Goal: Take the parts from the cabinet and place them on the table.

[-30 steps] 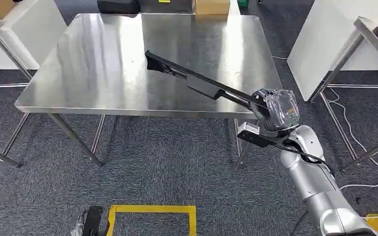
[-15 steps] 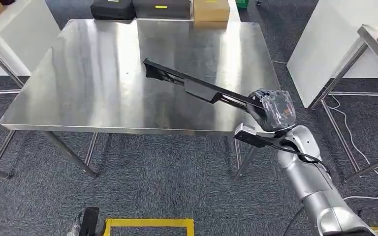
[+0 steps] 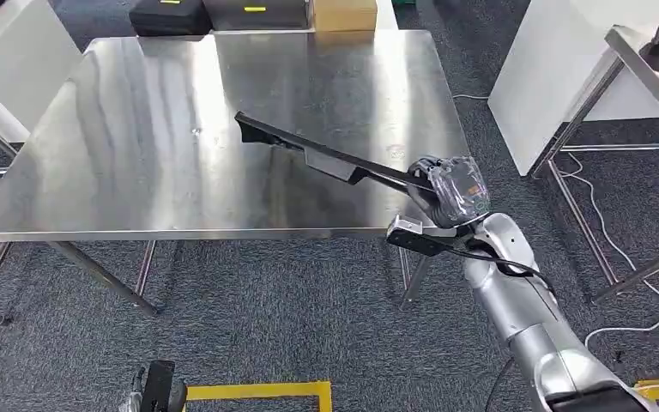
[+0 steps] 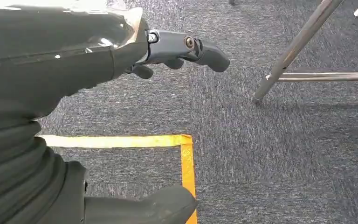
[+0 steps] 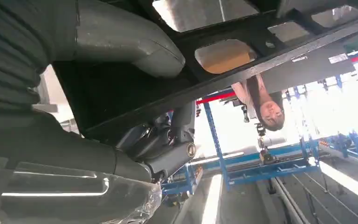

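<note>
Over the worktop [image 3: 137, 129], the long black part [image 3: 326, 159] juts out above the steel with its far end near the middle, its near end clamped in the right hand [image 3: 446, 190] just past the worktop's front right corner. Compared with a second ago, the worktop sits closer and lower in the head view: the robot has stepped up. Lowering and release probably come next. Left hand [image 4: 177, 49] hangs over carpet, fingers apart, holding nothing.

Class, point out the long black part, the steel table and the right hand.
long black part [image 3: 330, 160], head view, its wider middle block.
steel table [image 3: 137, 172], head view, bare top.
right hand [image 3: 450, 190], head view, wrapped back.
</note>
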Motion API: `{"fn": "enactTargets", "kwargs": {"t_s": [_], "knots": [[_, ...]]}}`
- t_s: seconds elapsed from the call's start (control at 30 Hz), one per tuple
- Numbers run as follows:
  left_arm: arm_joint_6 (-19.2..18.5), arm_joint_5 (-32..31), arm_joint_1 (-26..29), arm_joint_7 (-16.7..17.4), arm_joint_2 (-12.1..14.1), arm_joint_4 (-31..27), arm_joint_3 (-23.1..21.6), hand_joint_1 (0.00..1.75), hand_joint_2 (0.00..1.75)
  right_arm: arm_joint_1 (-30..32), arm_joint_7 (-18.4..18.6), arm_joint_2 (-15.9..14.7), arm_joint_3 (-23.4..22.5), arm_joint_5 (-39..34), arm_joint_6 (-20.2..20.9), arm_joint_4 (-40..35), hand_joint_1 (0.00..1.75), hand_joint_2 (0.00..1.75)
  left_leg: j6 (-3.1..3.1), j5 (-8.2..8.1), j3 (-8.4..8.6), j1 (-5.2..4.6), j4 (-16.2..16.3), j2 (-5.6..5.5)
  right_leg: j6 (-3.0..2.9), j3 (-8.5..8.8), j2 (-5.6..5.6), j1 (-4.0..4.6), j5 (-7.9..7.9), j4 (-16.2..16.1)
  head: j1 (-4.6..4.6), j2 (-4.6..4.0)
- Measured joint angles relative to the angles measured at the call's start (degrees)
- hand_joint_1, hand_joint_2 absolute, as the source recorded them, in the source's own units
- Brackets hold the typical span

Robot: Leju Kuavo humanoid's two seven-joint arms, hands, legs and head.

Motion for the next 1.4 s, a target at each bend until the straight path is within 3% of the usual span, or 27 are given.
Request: {"fn": "enactTargets", "kwargs": {"t_s": [0.1, 0.53, 1.2, 1.4], "knots": [[0.1, -0.2, 0.0, 0.0, 0.0, 0.0, 0.0, 0.00, 1.75, -1.3, 0.0, 1.6, 1.0, 0.3, 0.9, 1.4, 1.75, 1.75, -0.51, 0.13, 0.12, -0.06, 0.0, 0.02, -0.16, 0.08, 0.03, 0.00, 0.11, 0.0, 0.04, 0.00], [-0.6, -0.3, 0.0, 0.3, 0.0, 0.0, 0.0, 0.00, 1.75, -4.6, -0.5, 7.8, 3.4, -2.8, 3.4, 5.9, 1.75, 1.75, -0.47, 0.17, 0.59, -0.45, 0.1, -0.05, -0.13, 0.64, -0.05, -0.04, 0.13, 0.0, 0.04, 0.00], [-1.5, -1.6, -0.1, 1.0, 0.1, 0.0, 0.0, 0.00, 1.75, -7.1, -0.1, 9.4, 4.5, -2.8, 4.8, 8.6, 1.75, 1.75, -0.42, 0.11, 0.60, -0.47, 0.2, -0.06, -0.12, 0.77, -0.06, -0.09, 0.14, -0.1, 0.04, 0.00], [-1.3, -1.6, 0.0, 0.9, 0.3, 0.0, 0.0, 0.00, 1.75, -7.2, -0.1, 9.6, 4.7, -2.2, 4.6, 9.0, 1.75, 1.75, -0.01, -0.18, 0.42, -0.48, 0.8, -0.05, -0.07, 0.78, -0.05, -0.43, 0.16, -0.1, 0.04, 0.00]]}}
